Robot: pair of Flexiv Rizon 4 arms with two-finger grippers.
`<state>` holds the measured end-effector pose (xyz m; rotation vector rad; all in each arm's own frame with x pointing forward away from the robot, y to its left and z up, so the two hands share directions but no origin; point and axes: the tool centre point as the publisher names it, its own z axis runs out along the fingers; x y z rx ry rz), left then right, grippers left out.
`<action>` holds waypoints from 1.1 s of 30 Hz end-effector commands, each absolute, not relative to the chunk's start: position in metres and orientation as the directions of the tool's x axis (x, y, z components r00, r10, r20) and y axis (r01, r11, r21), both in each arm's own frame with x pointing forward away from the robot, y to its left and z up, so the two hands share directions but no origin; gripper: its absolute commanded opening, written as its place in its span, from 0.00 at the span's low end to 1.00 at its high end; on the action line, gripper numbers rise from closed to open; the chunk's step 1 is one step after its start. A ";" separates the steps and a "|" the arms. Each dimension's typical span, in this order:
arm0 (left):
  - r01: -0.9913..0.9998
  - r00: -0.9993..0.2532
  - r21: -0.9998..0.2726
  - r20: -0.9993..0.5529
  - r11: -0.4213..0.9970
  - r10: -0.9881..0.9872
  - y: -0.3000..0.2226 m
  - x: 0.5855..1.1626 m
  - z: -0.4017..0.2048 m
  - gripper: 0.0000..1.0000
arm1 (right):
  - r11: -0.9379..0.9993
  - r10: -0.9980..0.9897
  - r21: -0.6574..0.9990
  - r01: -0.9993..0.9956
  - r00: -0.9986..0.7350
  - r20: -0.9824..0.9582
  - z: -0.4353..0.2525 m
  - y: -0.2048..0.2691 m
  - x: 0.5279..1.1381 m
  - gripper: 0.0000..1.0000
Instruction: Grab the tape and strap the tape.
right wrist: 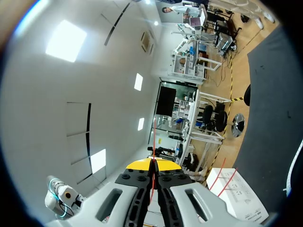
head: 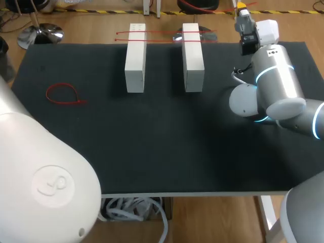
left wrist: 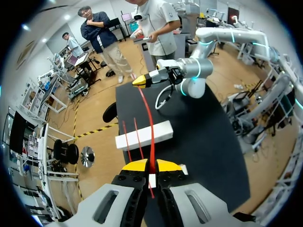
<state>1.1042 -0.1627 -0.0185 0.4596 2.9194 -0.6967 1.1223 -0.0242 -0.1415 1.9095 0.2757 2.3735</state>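
The left gripper (left wrist: 149, 166) is clamped on the red tape (left wrist: 150, 127), its yellow tips pressed together on the strand. The tape runs straight ahead of the fingers, above the white block (left wrist: 144, 135), to the tips of the right gripper (left wrist: 143, 81), which sits at the far right of the table (head: 167, 147). In its own wrist view the right gripper's tips are also together, with a thin red strand standing out between them. This looks like the other end of the same tape, though the join is too small to confirm. The tape's long axis therefore spans left to right between the arms, off the mat, and strapping likely turns on bringing the two ends together. Two spare tapes (head: 162, 33) lie across the block's far end, and a closed loop (head: 62, 94) rests at the left.
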 end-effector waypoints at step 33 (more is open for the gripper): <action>0.340 -0.940 -0.204 -0.050 0.918 0.337 -0.185 1.109 -0.032 0.00 | -0.883 0.412 0.459 0.101 -0.301 0.860 -0.124 -0.027 1.134 0.00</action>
